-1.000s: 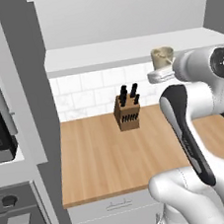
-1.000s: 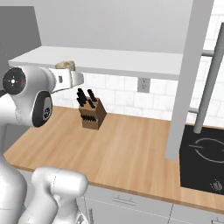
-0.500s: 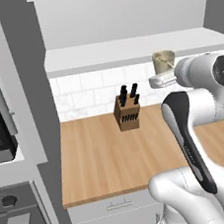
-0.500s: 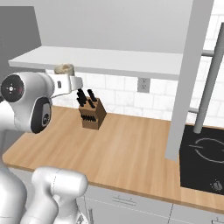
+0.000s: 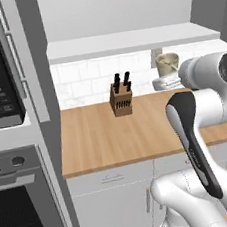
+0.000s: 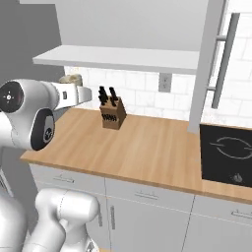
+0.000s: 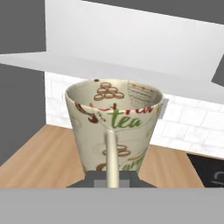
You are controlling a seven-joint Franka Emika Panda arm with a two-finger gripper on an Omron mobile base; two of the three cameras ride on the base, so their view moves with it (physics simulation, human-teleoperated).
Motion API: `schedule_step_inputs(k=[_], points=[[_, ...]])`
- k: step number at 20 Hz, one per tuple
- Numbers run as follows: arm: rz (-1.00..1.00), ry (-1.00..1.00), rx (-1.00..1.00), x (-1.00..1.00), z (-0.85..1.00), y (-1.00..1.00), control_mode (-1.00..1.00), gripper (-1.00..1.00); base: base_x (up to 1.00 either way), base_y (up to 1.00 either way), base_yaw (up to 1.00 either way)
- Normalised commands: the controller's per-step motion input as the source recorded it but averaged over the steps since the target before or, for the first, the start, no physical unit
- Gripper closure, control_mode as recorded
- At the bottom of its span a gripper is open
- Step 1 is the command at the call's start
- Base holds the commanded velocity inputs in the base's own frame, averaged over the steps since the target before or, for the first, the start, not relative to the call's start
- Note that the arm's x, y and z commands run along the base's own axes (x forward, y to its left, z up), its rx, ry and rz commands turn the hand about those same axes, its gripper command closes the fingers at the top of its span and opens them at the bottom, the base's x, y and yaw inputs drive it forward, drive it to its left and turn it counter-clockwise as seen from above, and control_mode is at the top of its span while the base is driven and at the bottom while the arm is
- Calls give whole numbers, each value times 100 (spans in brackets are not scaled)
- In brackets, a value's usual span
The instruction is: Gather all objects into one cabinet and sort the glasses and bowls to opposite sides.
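above the wooden counter (image 5: pixel 98 137), the raised arm's pincer (image 7: pixel 113 175) grips an upright beige cup (image 7: pixel 114 127).

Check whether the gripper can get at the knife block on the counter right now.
Probably not as things stand: the gripper is shut on the beige cup, held up in the air. The path to the knife block on the wooden counter looks free, but the cup occupies the jaws.
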Motion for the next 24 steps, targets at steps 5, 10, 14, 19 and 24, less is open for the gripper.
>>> schedule_step_inputs(k=[5,10,14,19,24], points=[[0,0,0,0,0,0,100,100,-100,0,0],[0,0,0,0,0,0,100,100,-100,-10,-3],[0,0,0,0,0,0,100,100,-98,-23,-4],[0,0,0,0,0,0,100,100,-72,-56,-1],[0,0,0,0,0,0,100,100,-42,-94,0]])
